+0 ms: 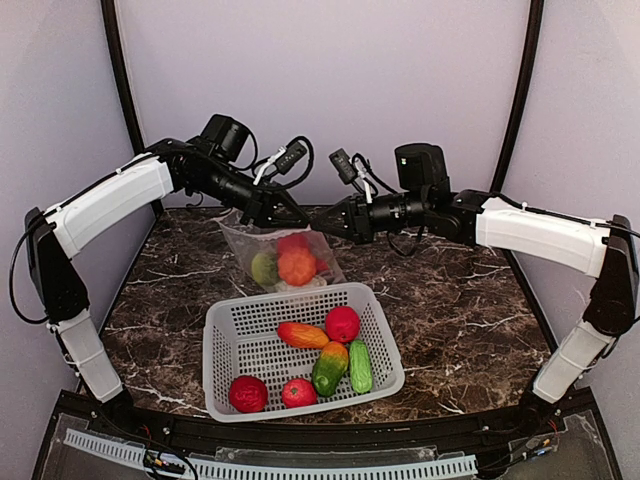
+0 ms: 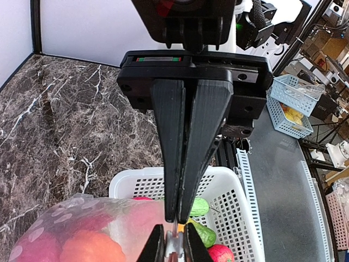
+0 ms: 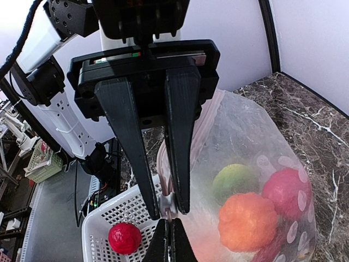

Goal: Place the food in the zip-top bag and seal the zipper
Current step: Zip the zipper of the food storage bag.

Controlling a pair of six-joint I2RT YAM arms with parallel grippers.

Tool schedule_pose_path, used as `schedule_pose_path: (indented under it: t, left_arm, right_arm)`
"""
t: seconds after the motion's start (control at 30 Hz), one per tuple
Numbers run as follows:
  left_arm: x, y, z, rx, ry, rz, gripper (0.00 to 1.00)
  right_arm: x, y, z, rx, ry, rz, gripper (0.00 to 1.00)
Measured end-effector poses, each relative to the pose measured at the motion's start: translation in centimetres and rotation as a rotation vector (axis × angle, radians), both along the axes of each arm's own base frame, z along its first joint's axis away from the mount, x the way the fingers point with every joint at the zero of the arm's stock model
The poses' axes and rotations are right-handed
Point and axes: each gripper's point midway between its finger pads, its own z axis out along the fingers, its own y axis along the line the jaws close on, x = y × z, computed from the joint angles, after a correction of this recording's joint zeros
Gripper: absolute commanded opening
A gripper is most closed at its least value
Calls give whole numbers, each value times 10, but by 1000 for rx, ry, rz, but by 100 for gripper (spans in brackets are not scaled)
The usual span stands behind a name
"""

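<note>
The clear dotted zip-top bag (image 1: 285, 262) hangs between my two grippers above the table, behind the basket. It holds a green fruit (image 3: 234, 183), an orange one (image 3: 248, 221) and a red one (image 3: 286, 191). My left gripper (image 1: 298, 217) is shut on the bag's top edge at the zipper (image 3: 210, 114); in the left wrist view its fingertips (image 2: 173, 217) pinch the thin plastic. My right gripper (image 1: 326, 226) faces it tip to tip, shut on the small white zipper slider (image 3: 170, 203). Several more foods lie in the white basket (image 1: 215, 330).
The basket holds an orange-red piece (image 1: 302, 335), a red ball (image 1: 342, 323), a green-orange fruit (image 1: 329, 368), a cucumber (image 1: 360, 366) and two red pieces (image 1: 248, 393) at the front. Dark marble table (image 1: 460, 300); black corner posts at the back.
</note>
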Motion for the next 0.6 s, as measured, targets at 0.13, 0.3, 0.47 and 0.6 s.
schedule_pose_path:
  t: [0.13,0.3,0.47,0.6]
  left_arm:
    - [-1,0,0,2,1,-2,1]
    - [0,0,-1,5,-3,0,1]
    - [2,-2,0,3,-23,4,1]
    - [6,-6,2,-2,-59,13,1]
  right_arm:
    - [1,0,0,-2,0,-3,0]
    - [6,-1,-1,-8,-8,-36,0]
    - [8,-6,0,-19,-23,-85,0]
    - [10,-12,1,-24,-34,-124,0]
